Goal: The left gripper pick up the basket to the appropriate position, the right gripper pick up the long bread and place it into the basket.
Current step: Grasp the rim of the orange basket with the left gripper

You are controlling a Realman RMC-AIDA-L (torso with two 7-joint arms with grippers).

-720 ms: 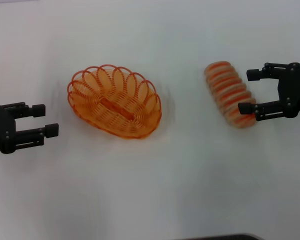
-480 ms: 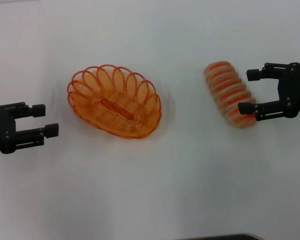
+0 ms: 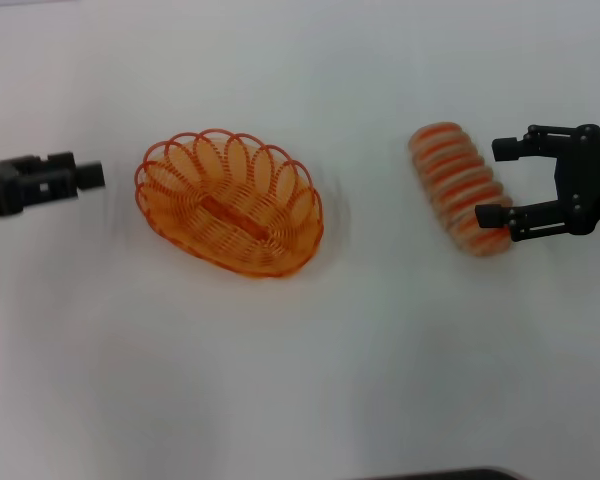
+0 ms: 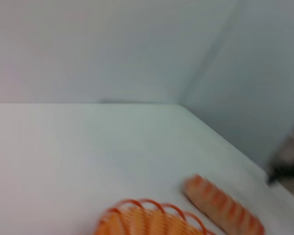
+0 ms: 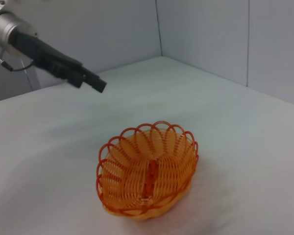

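The orange wire basket (image 3: 228, 203) stands left of the middle of the white table, empty. The left gripper (image 3: 85, 175) hovers left of its rim, apart from it, turned on edge; in the right wrist view it (image 5: 99, 84) hangs above and beyond the basket (image 5: 147, 178), with its green light showing. The long bread (image 3: 460, 188) lies at the right, slanted. The right gripper (image 3: 500, 182) is open beside the bread's right side, its nearer fingertip (image 3: 490, 215) at the bread's near end. The left wrist view shows the basket rim (image 4: 147, 218) and the bread (image 4: 223, 208).
The white table (image 3: 300, 370) carries only the basket and the bread. Pale walls (image 5: 206, 34) stand close behind the table's far edges. A dark edge (image 3: 440, 474) shows at the table's front.
The left gripper has moved up and toward the basket's left end and has turned on edge. The right gripper, the bread and the basket have not moved.
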